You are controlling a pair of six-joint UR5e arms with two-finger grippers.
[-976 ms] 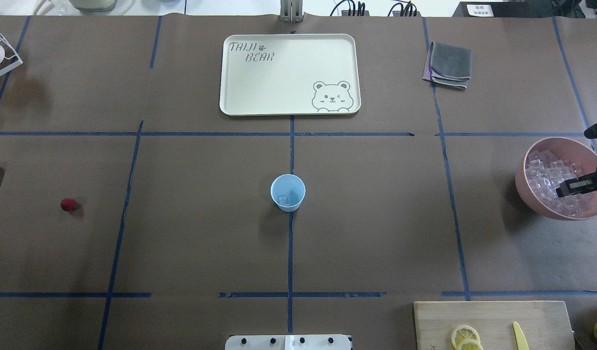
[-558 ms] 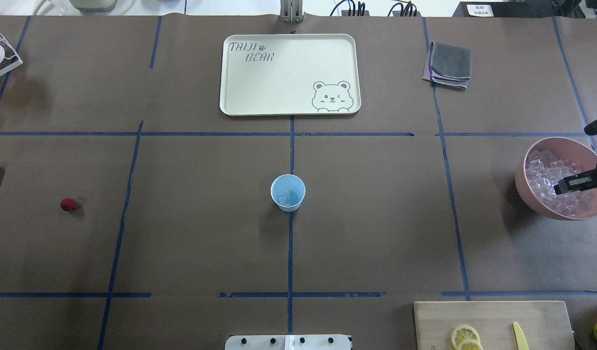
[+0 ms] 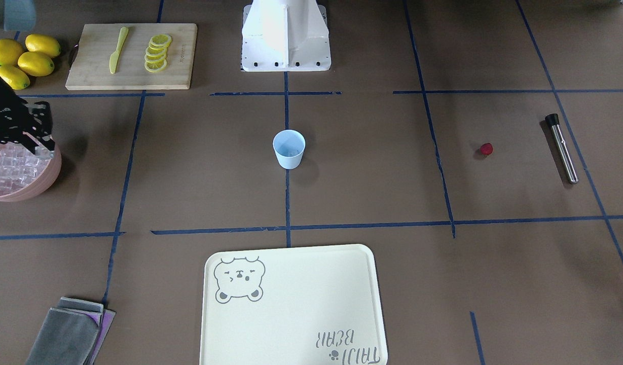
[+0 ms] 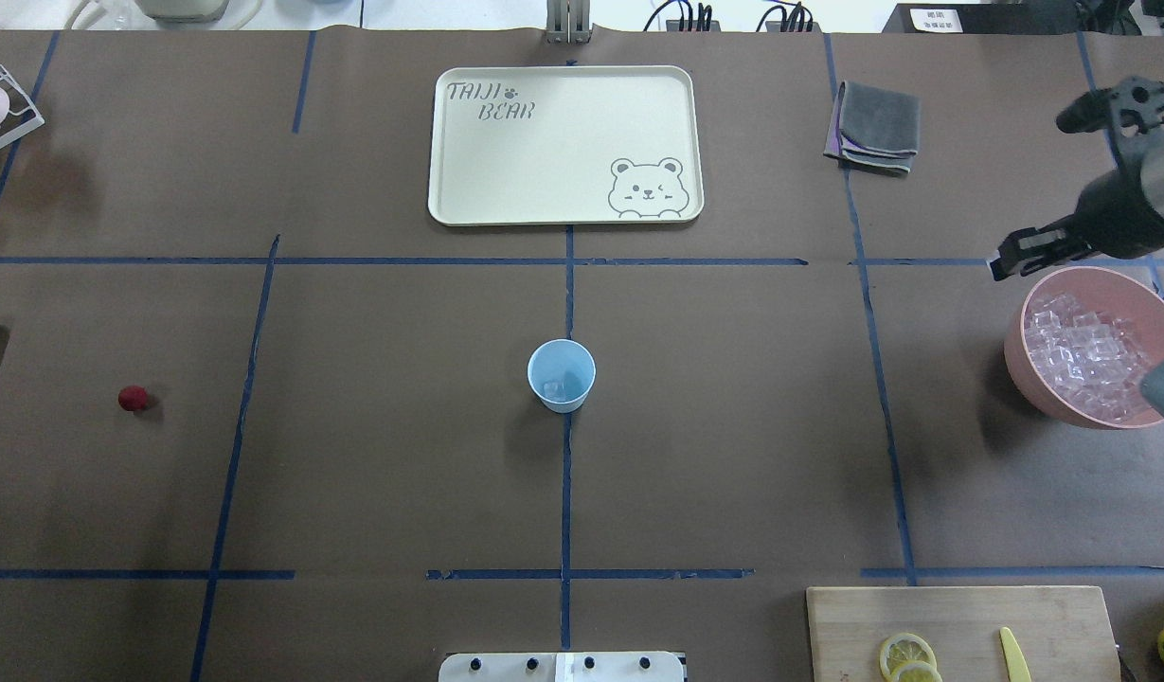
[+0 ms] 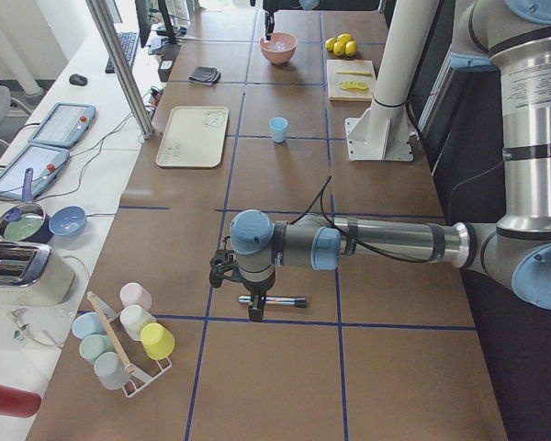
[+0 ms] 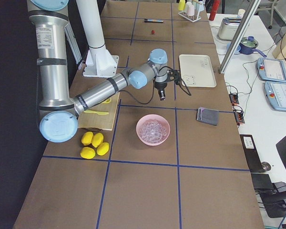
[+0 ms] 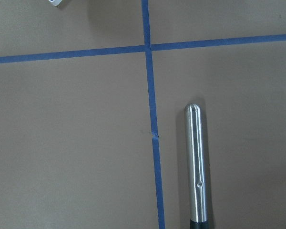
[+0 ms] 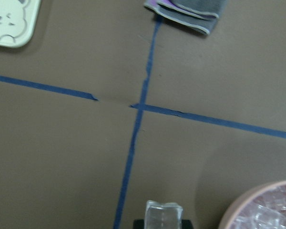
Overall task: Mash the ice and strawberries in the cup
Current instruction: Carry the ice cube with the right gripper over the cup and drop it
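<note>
The light blue cup (image 4: 562, 375) stands upright at the table's middle with a clear ice cube (image 4: 555, 386) in its bottom. More ice (image 4: 1083, 355) fills the pink bowl (image 4: 1015, 352) at the right. My right gripper (image 4: 1011, 259) hangs beside the bowl's far-left rim, shut on one ice cube (image 8: 163, 213). The red strawberry (image 4: 134, 399) lies alone at the left. My left gripper (image 5: 248, 292) hovers over a steel muddler (image 7: 196, 167); I cannot tell if it is open or shut.
A cream bear tray (image 4: 564, 144) lies at the far middle. A folded grey cloth (image 4: 876, 125) is beyond the bowl. A cutting board (image 4: 960, 633) with lemon slices and a yellow knife sits front right, whole lemons (image 3: 22, 58) beside it.
My right gripper has lifted out of the pink bowl and moved up and to the far-left of its rim, with an ice cube in it.
</note>
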